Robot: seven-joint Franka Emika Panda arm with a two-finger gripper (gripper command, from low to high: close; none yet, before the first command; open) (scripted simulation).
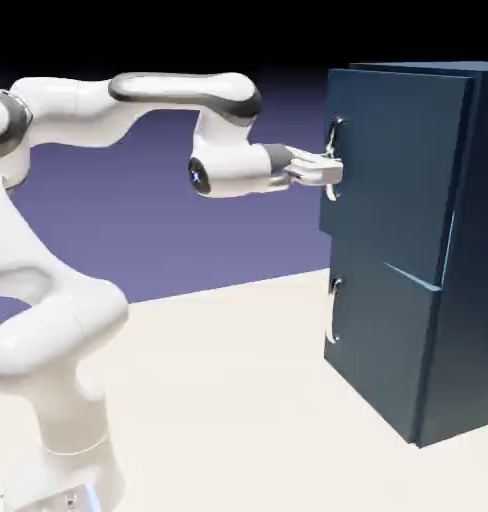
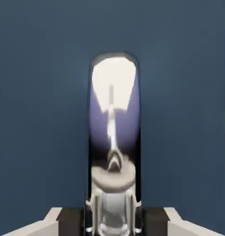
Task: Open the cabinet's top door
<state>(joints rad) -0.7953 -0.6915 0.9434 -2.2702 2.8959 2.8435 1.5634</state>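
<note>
Though dark blue, silver-handled top door.

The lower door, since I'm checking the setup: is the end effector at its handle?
No, the end effector is at the upper door's handle.

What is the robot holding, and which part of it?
The gripper is closed on the top door's handle, the tall shiny one, somewhere along its upright bar, between its ends.

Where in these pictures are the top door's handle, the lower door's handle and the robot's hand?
top door's handle point(image 2: 115, 115): hand view, on its shiny curved front
lower door's handle point(image 1: 335, 318): exterior view, on its silver curve
hand point(image 1: 334, 173): exterior view, at its fingertips
</note>
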